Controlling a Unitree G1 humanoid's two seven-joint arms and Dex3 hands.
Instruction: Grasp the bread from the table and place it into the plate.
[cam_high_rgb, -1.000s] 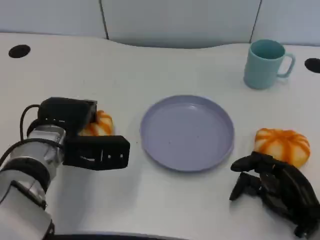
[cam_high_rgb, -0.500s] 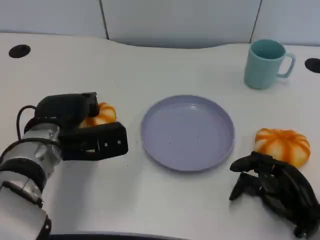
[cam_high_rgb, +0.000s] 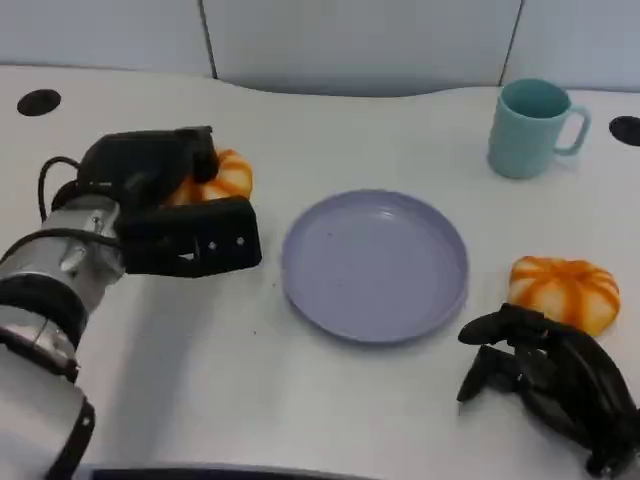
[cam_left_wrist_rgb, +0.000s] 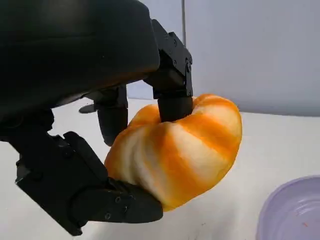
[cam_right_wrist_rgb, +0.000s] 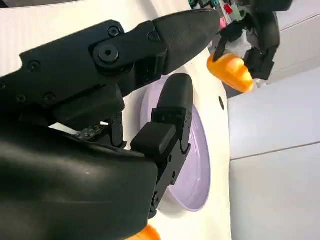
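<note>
I can read no words, labels, brand marks or numbers anywhere: nothing legible on my hands, the bread, the plate, the cup or the table.

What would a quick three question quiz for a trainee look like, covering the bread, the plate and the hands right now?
1. True or false: the left hand holds a bread.
2. What lies in the plate? A) a bread B) the mug C) nothing
3. Fill in: the second bread lies on the table beside the ____ hand.

Key: 1 true. 2 C; the mug stands behind the plate, on the table. 3 right.
</note>
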